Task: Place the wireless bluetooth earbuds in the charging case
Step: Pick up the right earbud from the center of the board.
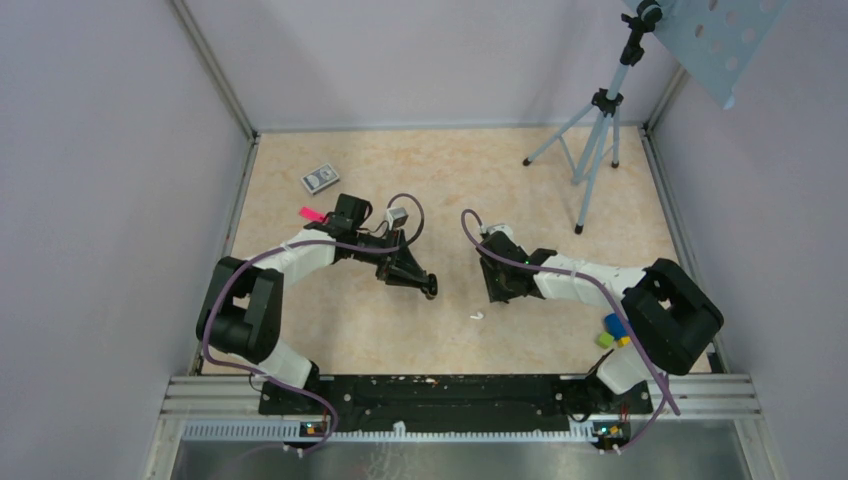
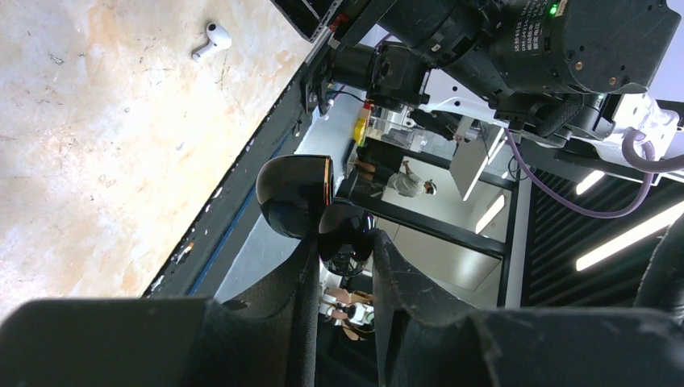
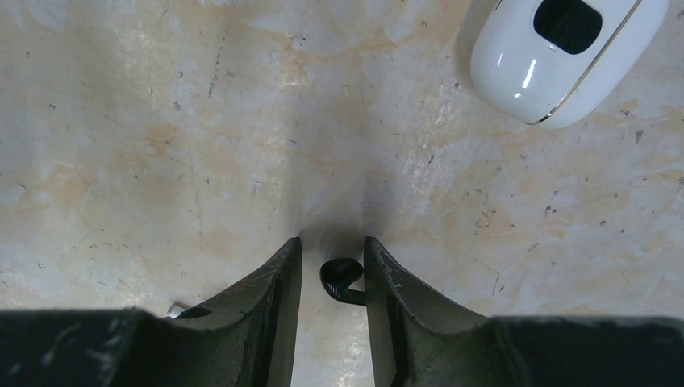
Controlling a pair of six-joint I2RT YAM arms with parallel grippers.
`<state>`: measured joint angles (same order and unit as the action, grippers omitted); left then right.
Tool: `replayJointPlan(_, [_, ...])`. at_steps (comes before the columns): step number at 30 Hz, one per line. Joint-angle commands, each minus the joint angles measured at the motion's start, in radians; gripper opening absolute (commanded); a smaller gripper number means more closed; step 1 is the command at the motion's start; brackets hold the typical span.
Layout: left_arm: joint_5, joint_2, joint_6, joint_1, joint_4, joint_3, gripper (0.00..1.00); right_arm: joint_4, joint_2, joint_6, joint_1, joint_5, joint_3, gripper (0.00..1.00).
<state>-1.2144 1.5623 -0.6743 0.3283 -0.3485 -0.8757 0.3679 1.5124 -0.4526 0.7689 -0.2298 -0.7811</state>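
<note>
A glossy black charging case (image 2: 294,193) with its lid open is pinched between the fingers of my left gripper (image 2: 345,238), held above the table near the middle (image 1: 428,285). My right gripper (image 3: 332,242) is down at the table (image 1: 497,292). A black earbud (image 3: 343,278) lies between its fingers and touches the right finger. A narrow gap shows between it and the left finger. A white earbud (image 1: 477,316) lies loose on the table between the arms, and the left wrist view shows this white earbud (image 2: 211,39) too. A white charging case (image 3: 565,56) rests just beyond the right gripper.
A small card box (image 1: 320,178) and a pink strip (image 1: 312,214) lie at the back left. A tripod (image 1: 595,130) stands at the back right. Coloured toy blocks (image 1: 613,330) sit beside the right arm's base. Walls close in the table on three sides.
</note>
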Motion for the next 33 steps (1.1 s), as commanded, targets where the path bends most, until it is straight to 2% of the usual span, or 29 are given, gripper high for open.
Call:
replayJointPlan(1, [-0.019, -0.002, 0.000, 0.000, 0.032, -0.021, 0.00, 0.026, -0.012, 0.009, -0.007, 0.025, -0.019, 0.35])
replayJointPlan(4, [-0.018, -0.002, -0.001, 0.000, 0.034, -0.018, 0.00, 0.068, -0.035, 0.012, -0.008, 0.021, -0.033, 0.35])
replayJointPlan(10, [-0.026, 0.008, -0.003, 0.003, 0.043, -0.016, 0.00, 0.101, -0.049, 0.027, -0.008, 0.008, -0.032, 0.28])
replayJointPlan(30, [-0.022, -0.004, -0.007, 0.013, 0.044, -0.019, 0.00, 0.061, 0.015, 0.025, -0.008, 0.016, -0.053, 0.26])
replayJointPlan(33, [-0.019, -0.003, -0.006, 0.015, 0.045, -0.016, 0.00, 0.066, 0.022, 0.028, -0.008, 0.012, -0.052, 0.29])
